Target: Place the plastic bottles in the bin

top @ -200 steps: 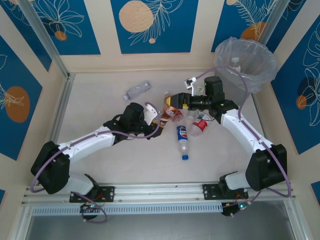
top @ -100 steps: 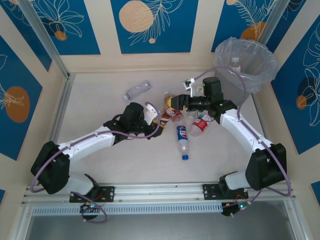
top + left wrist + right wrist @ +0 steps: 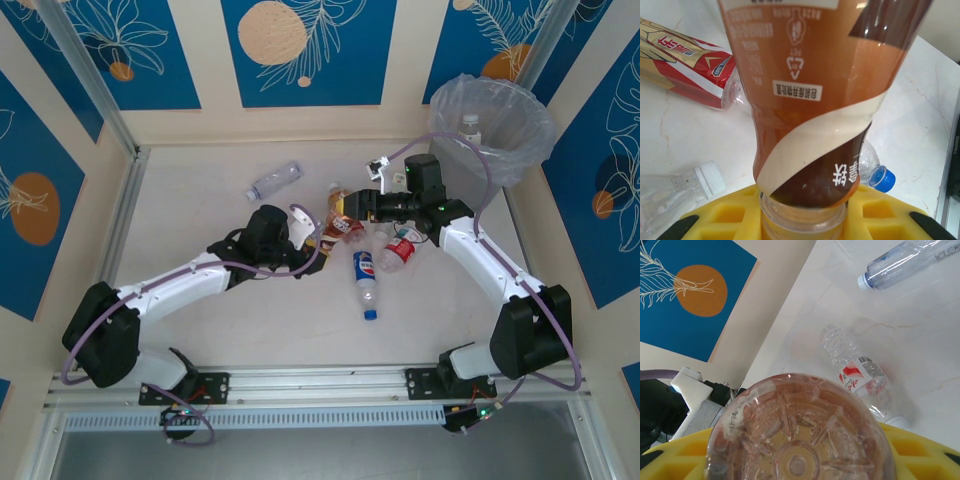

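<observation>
The left tool grips a brown bottle by its narrow end, the bottle's length running straight away from it. Just right, a blue-labelled bottle lies on the table, cap nearward. Farther, the right tool surrounds the same brown bottle at its base; clamped or not, I cannot tell. The bin stands far right, a white-capped bottle inside.

A tall round grey bin, lined with crinkly clear plastic, stands at the worktop's far right, with a white-capped clear bottle inside. A brown-and-cream labelled plastic bottle sits neck-first in the left pincer. Near it lie a red-labelled bottle and a blue-labelled bottle. A plain clear bottle lies apart.
</observation>
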